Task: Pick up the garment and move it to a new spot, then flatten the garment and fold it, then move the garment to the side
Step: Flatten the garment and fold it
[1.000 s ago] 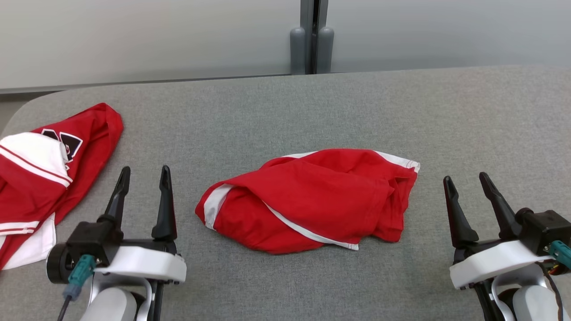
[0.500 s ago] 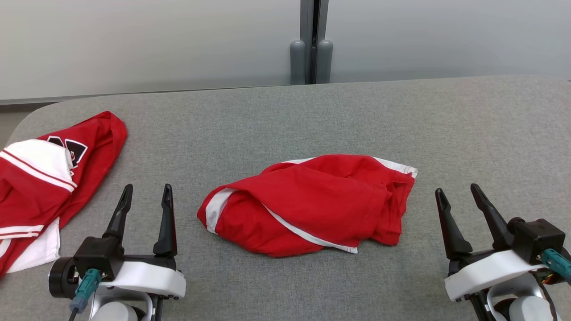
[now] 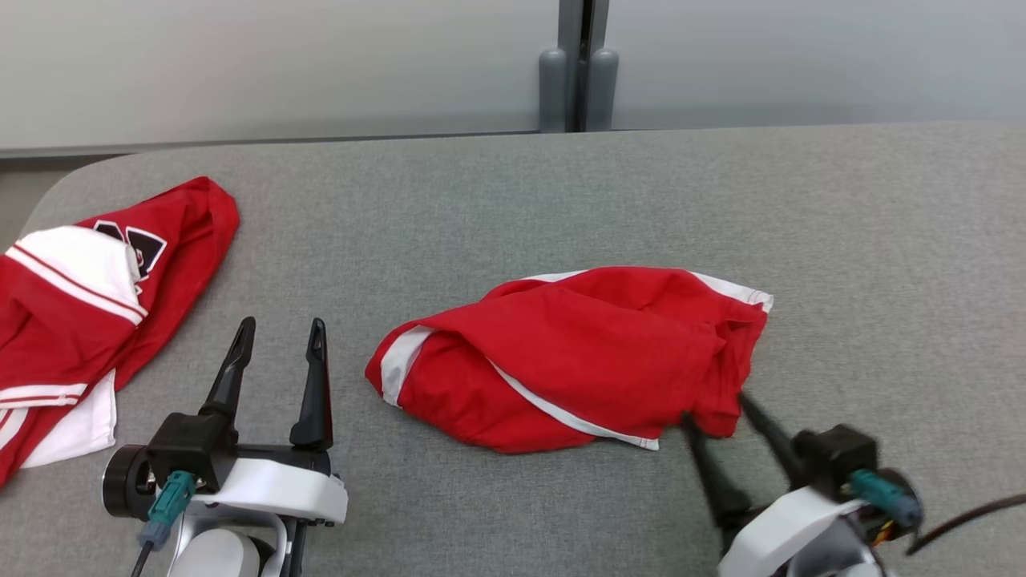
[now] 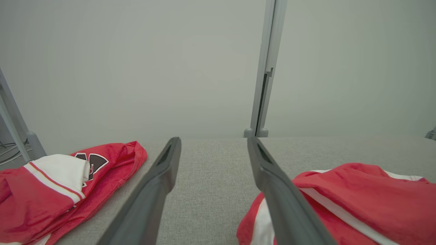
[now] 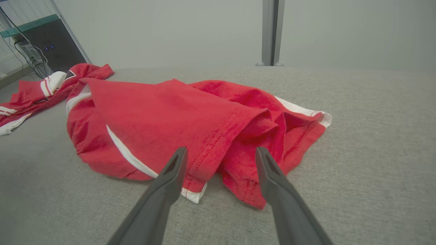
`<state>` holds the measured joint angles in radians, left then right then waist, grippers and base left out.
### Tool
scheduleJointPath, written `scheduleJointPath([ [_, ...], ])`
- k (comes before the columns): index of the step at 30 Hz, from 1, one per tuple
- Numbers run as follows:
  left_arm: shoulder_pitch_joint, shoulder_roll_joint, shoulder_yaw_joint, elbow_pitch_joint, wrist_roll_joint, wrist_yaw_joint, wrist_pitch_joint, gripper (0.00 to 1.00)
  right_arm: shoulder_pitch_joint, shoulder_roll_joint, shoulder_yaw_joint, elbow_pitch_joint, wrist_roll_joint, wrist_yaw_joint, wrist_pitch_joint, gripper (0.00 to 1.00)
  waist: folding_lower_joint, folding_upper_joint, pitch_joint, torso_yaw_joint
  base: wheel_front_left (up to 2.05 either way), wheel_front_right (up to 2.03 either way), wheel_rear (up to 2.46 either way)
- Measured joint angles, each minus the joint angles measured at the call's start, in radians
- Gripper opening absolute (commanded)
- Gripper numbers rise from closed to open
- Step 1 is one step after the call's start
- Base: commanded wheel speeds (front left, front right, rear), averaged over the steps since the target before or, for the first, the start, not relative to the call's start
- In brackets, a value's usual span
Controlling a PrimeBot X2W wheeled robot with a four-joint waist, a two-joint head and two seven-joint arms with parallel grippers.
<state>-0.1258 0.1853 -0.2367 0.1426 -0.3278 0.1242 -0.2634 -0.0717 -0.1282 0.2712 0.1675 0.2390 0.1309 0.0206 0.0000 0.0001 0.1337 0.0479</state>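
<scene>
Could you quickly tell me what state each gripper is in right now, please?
Left gripper: open, holding nothing.
Right gripper: open, holding nothing, fingertips at the near edge of the crumpled red cloth garment with white trim.

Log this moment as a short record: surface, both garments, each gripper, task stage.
surface: grey fabric-covered table
target garment: red with white trim, crumpled, mid-table
other garment: red and white with a dark printed patch, heaped at the table's left edge
left gripper: open, empty, over the table between the two garments, touching neither
right gripper: open, fingers pointing at the target garment's near right edge; contact cannot be told
stage: target garment not yet picked up
</scene>
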Motion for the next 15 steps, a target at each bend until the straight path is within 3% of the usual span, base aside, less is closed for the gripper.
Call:
scheduleJointPath([
  [4,-0.012,-0.016,0.004,0.0,0.012,-0.009,0.0,1.0,-0.002,0.008,0.093,0.078,0.018,0.0,0.002,1.0,0.0,0.0,0.027,0.019,0.0,0.0,0.0],
  [10,-0.043,-0.044,0.012,0.005,0.03,-0.027,0.0,1.0,-0.076,0.011,0.116,0.209,0.03,0.0,-0.031,1.0,0.0,0.0,0.076,0.046,0.0,0.0,0.0],
  [11,-0.047,-0.048,0.016,0.006,0.032,-0.028,0.0,1.0,-0.091,0.012,0.122,0.226,0.034,0.0,-0.034,0.9,0.0,0.0,0.084,0.049,0.0,0.0,0.0],
  [12,-0.05,-0.051,0.02,0.006,0.036,-0.031,0.0,1.0,-0.104,0.012,0.128,0.24,0.038,0.0,-0.042,0.42,0.0,0.0,0.092,0.052,0.0,0.0,0.0],
  [13,-0.053,-0.056,0.022,0.007,0.039,-0.035,0.0,1.0,-0.118,0.012,0.132,0.252,0.042,0.0,-0.045,0.0,0.0,0.0,0.099,0.055,0.0,0.0,0.0],
  [15,-0.059,-0.064,0.028,0.009,0.047,-0.039,0.0,1.0,-0.138,0.01,0.14,0.263,0.05,0.0,-0.064,0.0,0.0,0.0,0.11,0.06,0.0,0.0,0.0],
])
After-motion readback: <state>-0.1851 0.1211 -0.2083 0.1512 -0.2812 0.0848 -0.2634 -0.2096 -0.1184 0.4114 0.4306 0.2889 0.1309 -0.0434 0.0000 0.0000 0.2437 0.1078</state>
